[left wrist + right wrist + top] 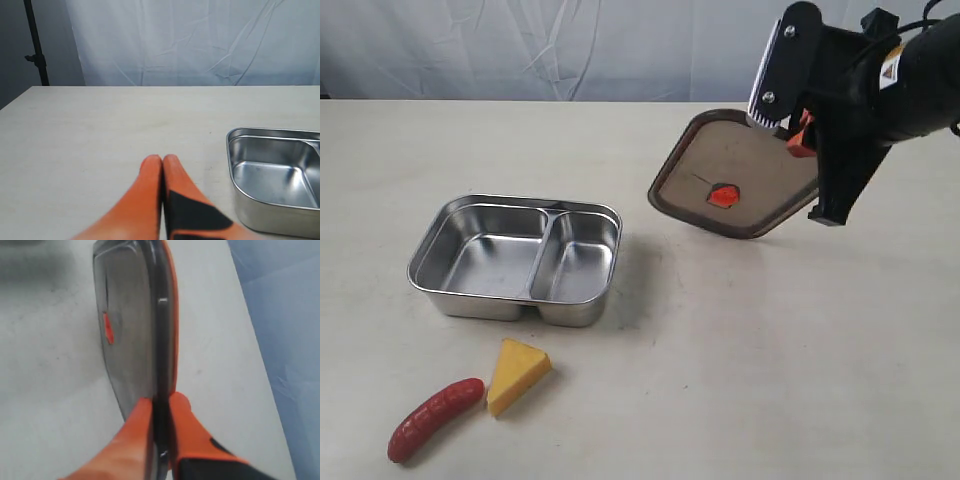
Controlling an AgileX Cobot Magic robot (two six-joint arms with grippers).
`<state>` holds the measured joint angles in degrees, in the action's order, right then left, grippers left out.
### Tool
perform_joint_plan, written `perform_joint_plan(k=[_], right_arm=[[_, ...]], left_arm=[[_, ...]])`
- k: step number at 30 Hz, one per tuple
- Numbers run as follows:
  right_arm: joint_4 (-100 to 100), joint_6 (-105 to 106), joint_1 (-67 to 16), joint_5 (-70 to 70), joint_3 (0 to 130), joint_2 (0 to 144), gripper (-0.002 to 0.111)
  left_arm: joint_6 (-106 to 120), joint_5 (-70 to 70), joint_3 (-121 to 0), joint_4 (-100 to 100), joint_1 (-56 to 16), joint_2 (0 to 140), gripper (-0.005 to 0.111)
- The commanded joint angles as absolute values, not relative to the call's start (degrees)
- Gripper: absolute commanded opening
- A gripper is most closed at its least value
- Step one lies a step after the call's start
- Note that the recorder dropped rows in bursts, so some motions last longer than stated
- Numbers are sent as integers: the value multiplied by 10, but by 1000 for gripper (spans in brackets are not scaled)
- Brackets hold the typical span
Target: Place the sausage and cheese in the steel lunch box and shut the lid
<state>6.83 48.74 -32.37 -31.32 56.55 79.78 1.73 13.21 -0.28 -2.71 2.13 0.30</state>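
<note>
The right gripper [160, 402] pinches the thin, stiff lid [735, 175] by its edge, aloft beside the steel lunch box [480, 300]; the left gripper [162, 159] is closed and empty; the light, probably slippery sausage [435, 418] and cheese [517, 375] lie near the box's camera-side wall, each best grasped mid-body.

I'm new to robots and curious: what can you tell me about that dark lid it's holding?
The lid is a dark, see-through, plastic-looking rectangle with rounded corners, an orange valve at its centre and an orange seal along one face. The right gripper pinches its edge, holding it tilted above the table, beside the steel lunch box, not touching it.
</note>
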Motion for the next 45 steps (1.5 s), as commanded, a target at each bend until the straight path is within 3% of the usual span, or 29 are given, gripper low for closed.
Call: perform_joint_plan(k=[1,13,24,25,29,32,35,45], right_arm=[[241,353,-378,-344,538,797,-1],[97,344,-511,-361,475,799,-1],[35,327,-514,-389,470,903,0],[30,327,-514,-385,470,906,4],[16,327,-514,-352,470,910,40],[-33,327,-514,-351,471,910,46],[-87,327,-514,-369,471,910,64],[-158,327,-514,-371,471,901,63]], left_arm=[[17,133,0,-27,21,0,0],[17,133,0,-27,21,0,0],[17,133,0,-27,21,0,0],[17,133,0,-27,21,0,0],[17,133,0,-27,21,0,0],[17,133,0,-27,21,0,0],[17,133,0,-27,21,0,0],[17,133,0,-27,21,0,0]])
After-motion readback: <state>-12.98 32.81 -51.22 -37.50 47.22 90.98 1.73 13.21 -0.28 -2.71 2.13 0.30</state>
